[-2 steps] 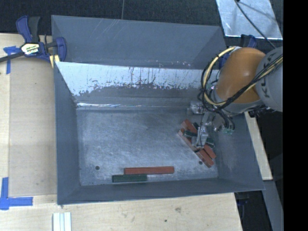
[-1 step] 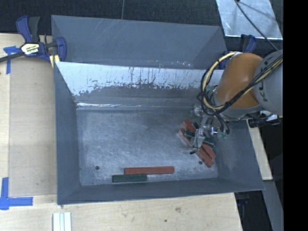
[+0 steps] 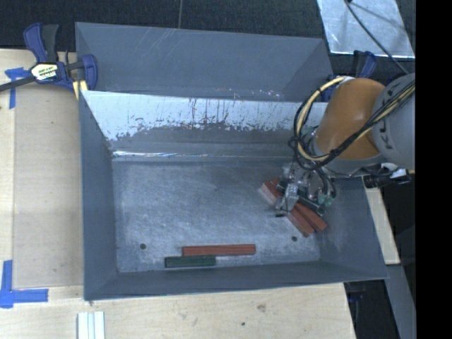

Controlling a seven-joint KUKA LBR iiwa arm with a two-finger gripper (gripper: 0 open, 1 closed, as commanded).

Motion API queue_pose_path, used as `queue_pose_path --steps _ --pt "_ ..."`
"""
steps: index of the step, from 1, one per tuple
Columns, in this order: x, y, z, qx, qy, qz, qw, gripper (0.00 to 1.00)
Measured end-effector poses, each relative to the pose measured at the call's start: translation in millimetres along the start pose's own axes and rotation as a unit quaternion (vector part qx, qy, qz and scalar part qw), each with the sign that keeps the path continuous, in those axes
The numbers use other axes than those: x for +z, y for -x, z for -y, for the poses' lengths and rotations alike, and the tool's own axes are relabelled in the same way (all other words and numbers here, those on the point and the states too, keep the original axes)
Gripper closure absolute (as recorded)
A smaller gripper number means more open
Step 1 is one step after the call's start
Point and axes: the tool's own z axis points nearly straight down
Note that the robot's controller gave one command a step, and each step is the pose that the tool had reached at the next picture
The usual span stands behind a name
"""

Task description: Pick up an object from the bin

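grey bin (image 3: 99, 210). red-brown bar (image 3: 219, 250) and dark green bar (image 3: 189, 261) along its front wall, well apart from me. reddish-brown blocks (image 3: 309, 219) at right, just under my jaws, long axis slanting front-right. jaws apart or together: cannot tell.

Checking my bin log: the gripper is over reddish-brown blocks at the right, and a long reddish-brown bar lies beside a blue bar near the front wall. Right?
One slip: the camera view shows a dark green bar, not a blue one, beside the long reddish-brown bar. The gripper is indeed over the reddish-brown blocks at the right.
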Motion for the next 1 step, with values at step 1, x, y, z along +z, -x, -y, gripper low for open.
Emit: queue_pose_path --steps 1 --pt "-144.7 -2.9 -14.2 -0.011 0.0 0.0067 0.9999 1.0"
